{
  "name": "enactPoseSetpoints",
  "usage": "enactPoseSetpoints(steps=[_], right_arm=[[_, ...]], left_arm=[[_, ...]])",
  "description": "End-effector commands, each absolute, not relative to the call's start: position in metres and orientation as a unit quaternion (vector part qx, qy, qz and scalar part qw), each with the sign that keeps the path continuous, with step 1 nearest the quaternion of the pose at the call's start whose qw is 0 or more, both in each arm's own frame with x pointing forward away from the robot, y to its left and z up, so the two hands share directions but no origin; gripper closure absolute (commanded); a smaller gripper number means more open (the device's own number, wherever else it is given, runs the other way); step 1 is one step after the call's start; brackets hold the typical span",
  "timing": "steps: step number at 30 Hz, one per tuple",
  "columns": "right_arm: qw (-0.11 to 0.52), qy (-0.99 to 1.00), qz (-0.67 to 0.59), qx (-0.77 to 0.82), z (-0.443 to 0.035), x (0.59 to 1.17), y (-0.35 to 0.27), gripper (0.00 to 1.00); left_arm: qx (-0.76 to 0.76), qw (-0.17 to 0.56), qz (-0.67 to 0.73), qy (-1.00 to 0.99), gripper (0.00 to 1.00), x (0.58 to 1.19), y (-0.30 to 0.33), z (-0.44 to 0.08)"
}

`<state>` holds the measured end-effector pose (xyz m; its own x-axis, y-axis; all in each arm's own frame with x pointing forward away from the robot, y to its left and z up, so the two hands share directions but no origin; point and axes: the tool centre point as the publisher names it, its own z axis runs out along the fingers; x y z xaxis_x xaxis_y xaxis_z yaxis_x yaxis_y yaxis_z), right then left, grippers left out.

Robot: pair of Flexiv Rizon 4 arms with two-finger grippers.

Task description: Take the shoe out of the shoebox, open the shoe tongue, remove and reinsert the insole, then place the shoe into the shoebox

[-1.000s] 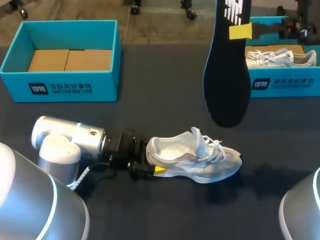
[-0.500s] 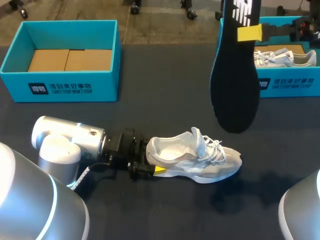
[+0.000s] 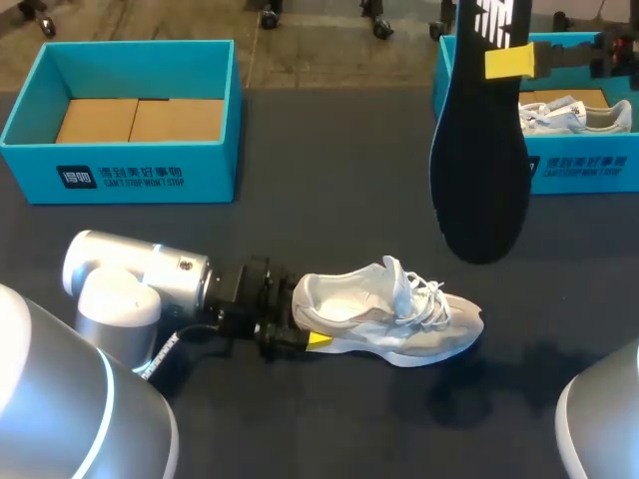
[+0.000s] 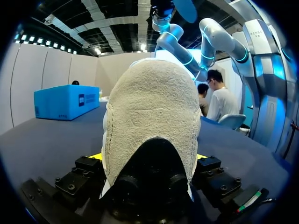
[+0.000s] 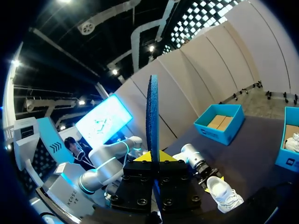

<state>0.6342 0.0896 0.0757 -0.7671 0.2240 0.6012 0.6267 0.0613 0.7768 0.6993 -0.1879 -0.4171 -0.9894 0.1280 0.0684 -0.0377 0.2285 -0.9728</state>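
holding the insole [image 3: 479, 170] high above the surface [image 3: 329, 200], your right tool [image 3: 507, 62] is clenched on its upper end, one yellow tip on each face. the broad toe end hangs straight down below the tool. your left tool [image 3: 298, 324] is clamped on the heel of the shoe [image 3: 389, 314]. the shoe lies on the surface ahead of that tool, with its toe pointing away from it and its opening facing up.

the step in hand looks like putting the insole back in. the shoe sits well below the right tool and off toward your left arm's side, so you need to travel sideways as well as down. bring the hanging toe end over the opening just ahead of the left tool. tilt the insole so its tip aims along the shoe toward the toe, away from the left tool. slide it in at a shallow angle under the raised tongue and laces. a steep push would likely buckle the insole against the sole. do not loosen the left tool, since the shoe will want to skid forward as you push.

the empty shoebox [image 3: 140, 175] stands well beyond the left tool, untouched for now.
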Motion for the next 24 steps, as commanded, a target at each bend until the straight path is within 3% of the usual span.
enactPoseSetpoints(steps=[1, 24], right_arm=[[0.165, -0.711, -0.614, -0.299, 0.076, 0.638, 0.092, 1.00], [0.165, -0.711, -0.614, -0.299, 0.076, 0.638, 0.092, 1.00]], left_arm=[[-0.035, 0.069, 0.616, -0.784, 0.00, 0.700, -0.185, -0.414], [-0.025, 0.069, 0.519, -0.851, 0.00, 0.703, -0.156, -0.410]])
